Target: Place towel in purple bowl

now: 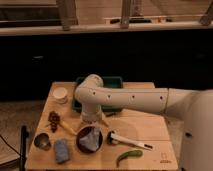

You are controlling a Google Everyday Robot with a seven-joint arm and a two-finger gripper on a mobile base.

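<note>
A dark purple bowl stands near the front of the wooden table. A crumpled grey-blue towel lies inside it. My gripper hangs from the white arm, pointing down just above the bowl's far rim and the towel. It does not touch the towel.
A folded blue cloth or sponge and a metal cup sit left of the bowl. A white-handled brush and a green pepper lie to its right. A green tray, a white cup and reddish snacks are behind.
</note>
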